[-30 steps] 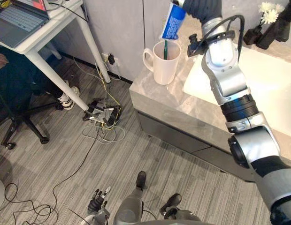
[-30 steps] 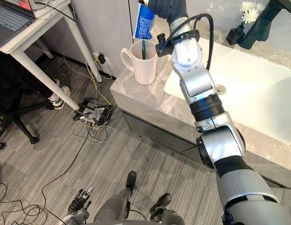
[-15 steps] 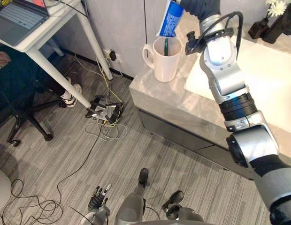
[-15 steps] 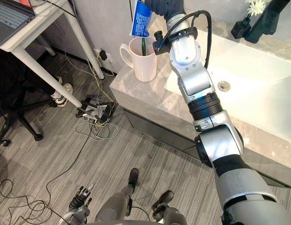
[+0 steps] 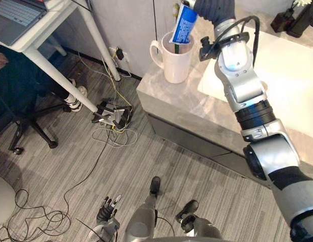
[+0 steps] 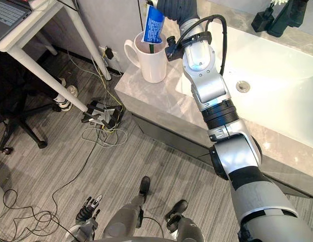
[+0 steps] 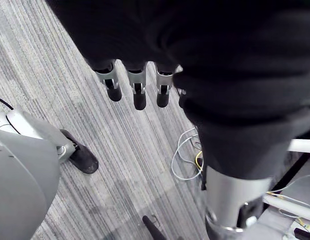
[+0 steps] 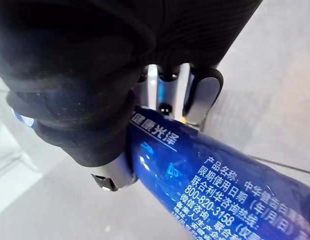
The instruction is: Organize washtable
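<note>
Right arm stretches forward and up, its right hand [image 5: 212, 9] with fingers [image 8: 202, 95] and thumb curled round a tube [image 5: 185, 24]. Left hand [image 5: 107, 210] hangs low, fingers [image 7: 139, 92] relaxed.

A white desk [image 5: 53, 19] stands at the floor's far left, with a laptop [image 5: 15, 12] on its tabletop. Beneath it a person's foot [image 5: 75, 98] rests on the grey striped floor [image 5: 197, 171], near a black office chair's wheeled base [image 5: 26, 128]. A power strip [image 5: 112, 112] lies just beside the desk leg with loose wires [image 5: 113, 135] tangled around it, below a wall socket [image 5: 117, 52].
</note>
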### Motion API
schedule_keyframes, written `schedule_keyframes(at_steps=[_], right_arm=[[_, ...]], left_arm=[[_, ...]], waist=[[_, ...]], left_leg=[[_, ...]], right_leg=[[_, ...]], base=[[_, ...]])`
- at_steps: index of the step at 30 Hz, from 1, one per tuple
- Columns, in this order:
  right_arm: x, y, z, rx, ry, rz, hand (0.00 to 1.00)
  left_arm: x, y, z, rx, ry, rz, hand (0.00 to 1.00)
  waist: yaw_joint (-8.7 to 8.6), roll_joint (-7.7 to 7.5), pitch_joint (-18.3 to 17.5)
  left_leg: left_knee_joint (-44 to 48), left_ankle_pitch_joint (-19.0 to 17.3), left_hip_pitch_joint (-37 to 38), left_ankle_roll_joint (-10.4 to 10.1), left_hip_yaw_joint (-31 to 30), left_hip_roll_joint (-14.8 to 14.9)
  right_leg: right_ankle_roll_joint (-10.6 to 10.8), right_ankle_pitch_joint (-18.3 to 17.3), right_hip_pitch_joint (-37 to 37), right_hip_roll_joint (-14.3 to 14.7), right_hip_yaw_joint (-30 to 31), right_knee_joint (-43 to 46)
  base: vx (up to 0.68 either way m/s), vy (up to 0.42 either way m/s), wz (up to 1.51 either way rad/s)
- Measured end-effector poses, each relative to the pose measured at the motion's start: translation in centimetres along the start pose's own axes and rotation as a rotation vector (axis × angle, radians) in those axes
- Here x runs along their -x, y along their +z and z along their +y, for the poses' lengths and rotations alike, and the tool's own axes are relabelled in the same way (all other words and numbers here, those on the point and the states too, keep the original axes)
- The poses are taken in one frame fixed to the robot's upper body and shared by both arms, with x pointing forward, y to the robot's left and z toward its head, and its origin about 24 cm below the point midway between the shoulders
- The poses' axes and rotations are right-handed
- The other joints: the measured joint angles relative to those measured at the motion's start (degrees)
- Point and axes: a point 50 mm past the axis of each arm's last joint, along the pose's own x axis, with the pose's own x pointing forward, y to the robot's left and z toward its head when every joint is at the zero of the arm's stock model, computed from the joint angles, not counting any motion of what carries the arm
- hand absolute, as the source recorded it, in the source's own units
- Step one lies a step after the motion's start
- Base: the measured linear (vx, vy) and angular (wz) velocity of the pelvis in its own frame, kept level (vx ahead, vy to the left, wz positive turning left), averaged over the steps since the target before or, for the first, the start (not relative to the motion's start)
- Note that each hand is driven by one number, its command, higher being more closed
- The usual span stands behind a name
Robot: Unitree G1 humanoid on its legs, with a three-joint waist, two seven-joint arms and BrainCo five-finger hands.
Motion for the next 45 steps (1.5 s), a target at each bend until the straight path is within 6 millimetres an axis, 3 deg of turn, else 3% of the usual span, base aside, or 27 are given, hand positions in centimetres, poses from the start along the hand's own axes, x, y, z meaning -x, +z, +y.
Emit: schedule_keyframes(at_steps=[15, 34, 42, 43, 45], right_arm=[[1.0, -1.2, 1.5, 0.023, 0.054, 0.037, 1.00], [1.5, -1.7, 1.5, 0.049, 0.060, 0.043, 1.00], [1.7, -1.7, 1.6, 0.084, 0.063, 0.023, 1.00], [1.7, -1.7, 1.6, 0.087, 0.064, 0.022, 0.00], [1.7, -1.7, 1.6, 0.101, 0.064, 0.020, 0.00]], left_arm=[[0.0, 0.1, 0.0, 0.000, -0.001, -0.003, 0.00], [0.0, 0.1, 0.0, 0.000, -0.002, -0.006, 0.00], [0.0, 0.2, 0.1, -0.004, 0.000, -0.009, 0.00], [0.0, 0.3, 0.1, 0.004, 0.001, -0.010, 0.00], [0.0, 0.3, 0.2, 0.012, 0.003, -0.010, 0.00]], waist=[[-0.01, -0.01, 0.5], [-0.11, -0.22, 0.7], [-0.13, -1.32, 1.3], [-0.15, -1.32, 1.3], [-0.24, -1.32, 1.3]], left_leg=[[0.0, 0.2, -0.3, -0.3, -0.4, -0.1], [0.0, 0.6, -1.3, -0.8, -1.4, -0.4], [0.0, 0.7, -1.2, -0.9, -1.1, -0.3], [0.0, 0.7, -1.2, -0.9, -1.1, -0.4], [0.0, 0.7, -1.1, -0.9, -1.1, -0.4]], right_leg=[[-0.1, -1.4, -0.9, -0.8, -0.3, 2.4], [-0.1, -2.7, -2.0, -1.9, -1.3, 4.8], [-0.4, -2.9, -2.8, -2.2, -0.4, 6.0], [-0.4, -3.0, -2.9, -2.3, -0.3, 6.3], [-0.4, -3.0, -2.9, -2.4, -0.3, 6.3]], base=[[0.00, -0.015, 0.02], [-0.01, -0.032, 0.03], [-0.03, -0.047, -0.04], [-0.02, -0.034, -0.02], [-0.02, -0.044, -0.01]])
